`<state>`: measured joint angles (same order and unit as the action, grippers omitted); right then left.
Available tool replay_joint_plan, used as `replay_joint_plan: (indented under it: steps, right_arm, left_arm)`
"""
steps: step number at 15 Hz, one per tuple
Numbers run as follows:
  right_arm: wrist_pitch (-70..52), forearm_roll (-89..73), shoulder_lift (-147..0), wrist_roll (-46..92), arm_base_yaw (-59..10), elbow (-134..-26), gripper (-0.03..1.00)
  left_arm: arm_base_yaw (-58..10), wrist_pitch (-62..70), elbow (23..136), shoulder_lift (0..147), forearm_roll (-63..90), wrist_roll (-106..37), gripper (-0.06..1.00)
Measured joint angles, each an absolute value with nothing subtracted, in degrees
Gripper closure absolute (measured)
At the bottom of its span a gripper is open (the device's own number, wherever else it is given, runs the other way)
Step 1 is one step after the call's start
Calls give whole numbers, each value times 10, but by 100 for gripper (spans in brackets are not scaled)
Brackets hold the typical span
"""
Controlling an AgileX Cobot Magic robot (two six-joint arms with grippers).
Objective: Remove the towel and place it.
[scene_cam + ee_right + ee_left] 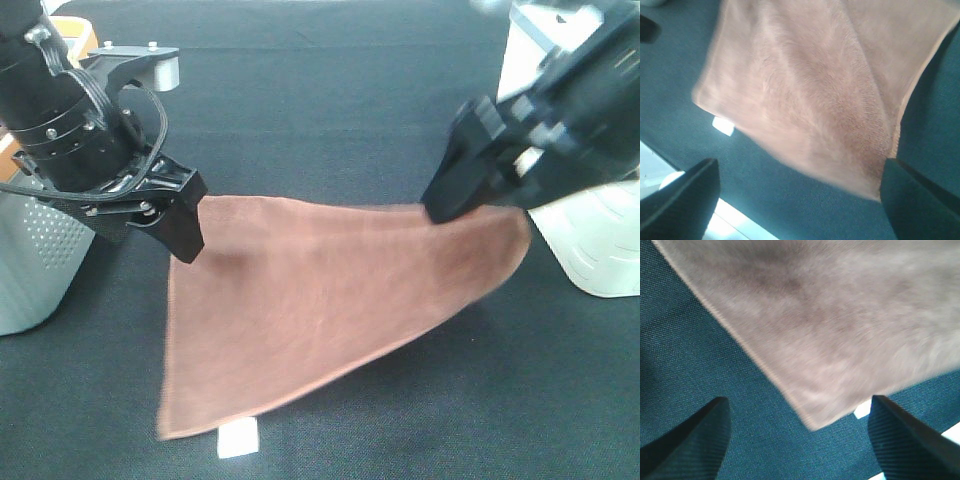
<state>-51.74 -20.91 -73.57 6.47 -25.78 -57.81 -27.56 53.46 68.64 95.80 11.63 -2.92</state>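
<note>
The reddish-brown towel lies spread on the black table, blurred, with its small white label at the near edge. My left gripper hangs over the towel's far left corner. My right gripper hangs over its far right corner. In the left wrist view the towel lies beyond the wide-apart fingers, with nothing between them. In the right wrist view the towel and its label also lie beyond the open fingers. Both grippers are open and empty.
A perforated metal basket stands at the left edge, under the left arm. A white container stands at the right edge beneath the right arm. An orange object shows at the far left.
</note>
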Motion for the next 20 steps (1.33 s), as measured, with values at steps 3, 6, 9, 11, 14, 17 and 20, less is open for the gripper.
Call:
replay_joint_plan:
  steps: [3,6,9,11,14,17,20]
  right_arm:
    - [-519,-209,-776,64,-258,-539,15]
    - [-513,-214,-796,63,-258,-529,15]
    - [-504,-220,-796,63,-258,-529,15]
    - [-504,-220,-796,63,-258,-529,15]
    - [-504,-221,-796,63,-258,-529,15]
    - [-527,-221,-780,63,-258,-546,15]
    - [-604,-211,-665,39,-258,-644,15]
  left_arm:
    - [-276,512,686,958,125,-29,22]
    - [-276,448,686,976,151,-29,22]
    - [-276,405,686,1045,169,-29,22]
    - [-276,370,686,1122,176,-30,22]
    - [-276,367,686,1187,173,-33,22]
    - [-273,374,696,1209,173,-33,22]
    - [-273,382,699,1211,173,-37,22]
